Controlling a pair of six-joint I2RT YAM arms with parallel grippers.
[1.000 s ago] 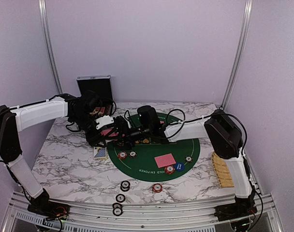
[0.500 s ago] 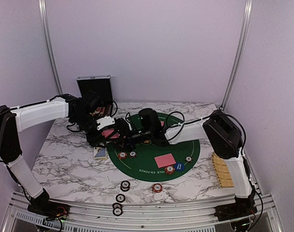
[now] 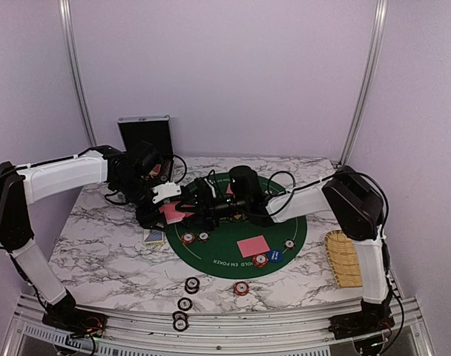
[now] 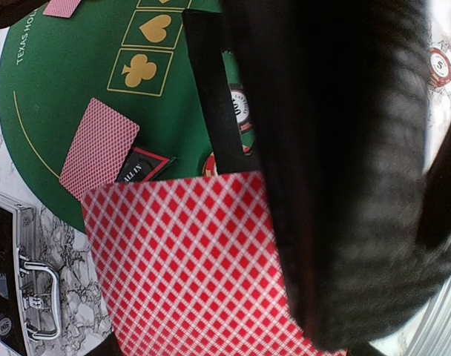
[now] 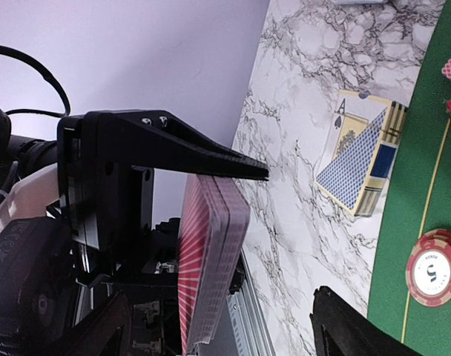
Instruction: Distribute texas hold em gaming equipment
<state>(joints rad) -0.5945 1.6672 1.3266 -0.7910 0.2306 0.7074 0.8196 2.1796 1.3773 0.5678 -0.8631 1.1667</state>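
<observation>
The deck of red-backed cards (image 4: pixel 188 274) is clamped in the left fingers (image 5: pixel 173 148), left of centre in the overhead frame, at the edge of the green felt mat (image 3: pixel 277 230) on the marble worktop (image 3: pixel 99 252) (lilac walls behind). The right fingers (image 5: pixel 359 326) stand spread wide nearby. The right wrist view shows the deck edge-on. The left wrist view shows the triangular marker (image 4: pixel 140 165) just beside a single card (image 4: pixel 99 148).

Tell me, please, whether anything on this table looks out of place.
Several small round striped-edged poker chips lie scattered on the marble table near its front edge, off the round green felt mat holding the other chips.
</observation>
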